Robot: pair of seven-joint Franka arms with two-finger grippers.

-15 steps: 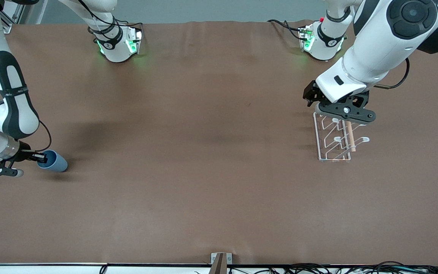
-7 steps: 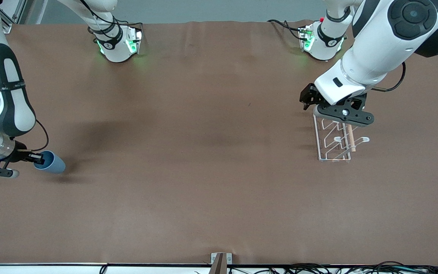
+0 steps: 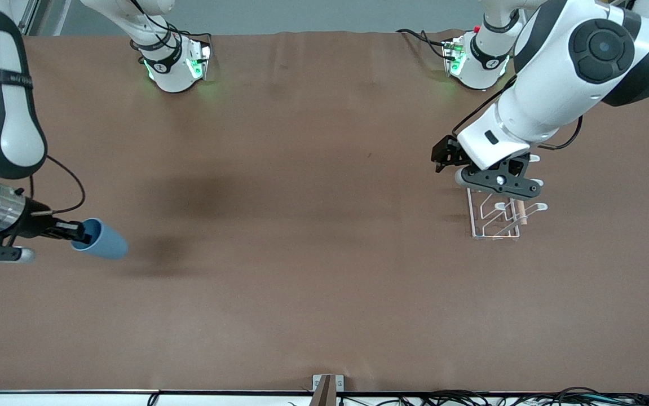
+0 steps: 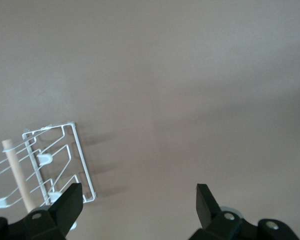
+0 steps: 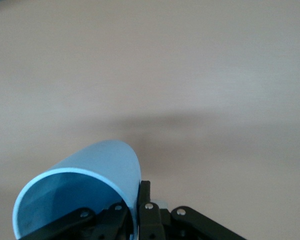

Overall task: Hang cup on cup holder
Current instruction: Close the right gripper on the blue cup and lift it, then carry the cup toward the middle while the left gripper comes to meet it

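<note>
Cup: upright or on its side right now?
On its side. The cup is held by the right gripper at its rim, mouth facing the gripper, base pointing toward the table's middle.

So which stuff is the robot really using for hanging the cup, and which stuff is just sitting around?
Part of the job:
- cup, pinched at its rim by the right gripper, up over the table
- cup holder, standing on the table
- left gripper, open above the cup holder

Just there:
- brown table
- cables along the table's near edge

White arms (image 3: pixel 550 96), black joints, green-lit bases (image 3: pixel 175 67)
</note>
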